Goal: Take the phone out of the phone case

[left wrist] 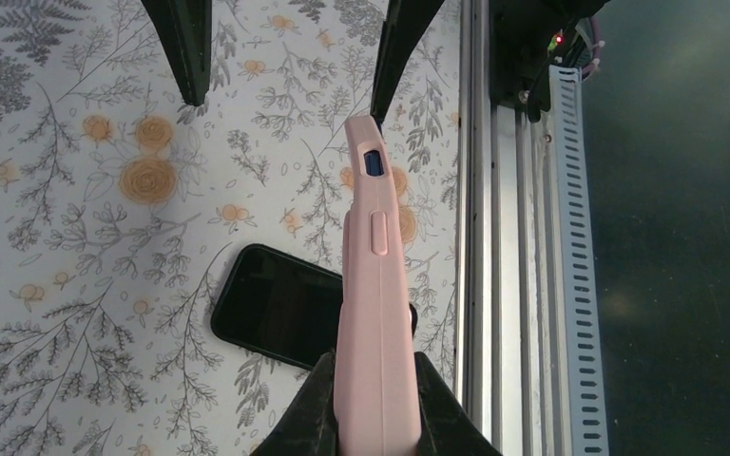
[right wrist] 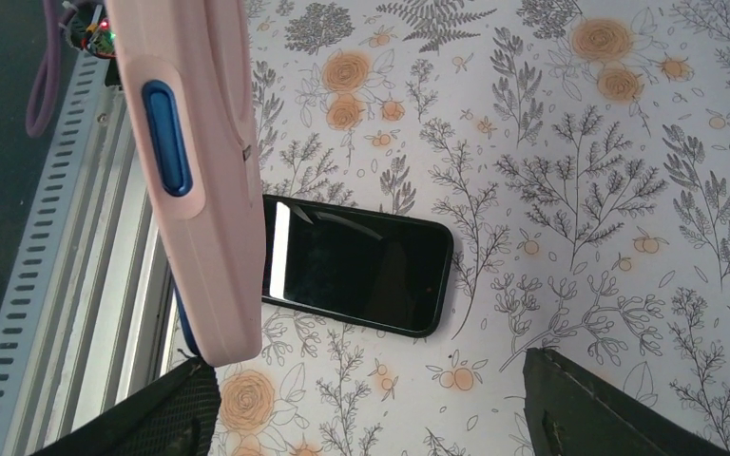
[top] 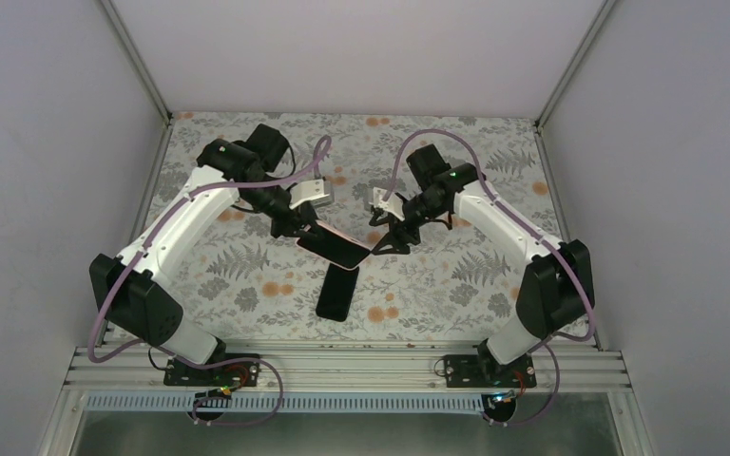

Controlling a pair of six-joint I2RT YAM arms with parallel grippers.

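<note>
- Phone case (left wrist: 373, 285) up off the table, edge-on to the left wrist camera, with the phone still in it
- Pinched at its lower end by the left gripper (left wrist: 373, 418), jaws narrow and tight on both faces
- Smooth matte pink outside, rounded corners, a raised pink button bump on the side, an oval cutout nearer the far end with the blue phone showing through, a sliver of the blue phone at the edge in the right wrist view
- Down on the table (right wrist: 580, 190): another phone (right wrist: 361, 266), a black one, lying flat, screen up, glossy black glass with rounded corners and a streak of reflected light
- Lies under the held case, near the ribbed metal rail (left wrist: 494, 237) at the table's near edge
- Right gripper (right wrist: 371, 408) spread wide, holding nothing, one tip close by the case's end, contact impossible to tell
- Tabletop flat, printed with grey ferns and orange flowers
</note>
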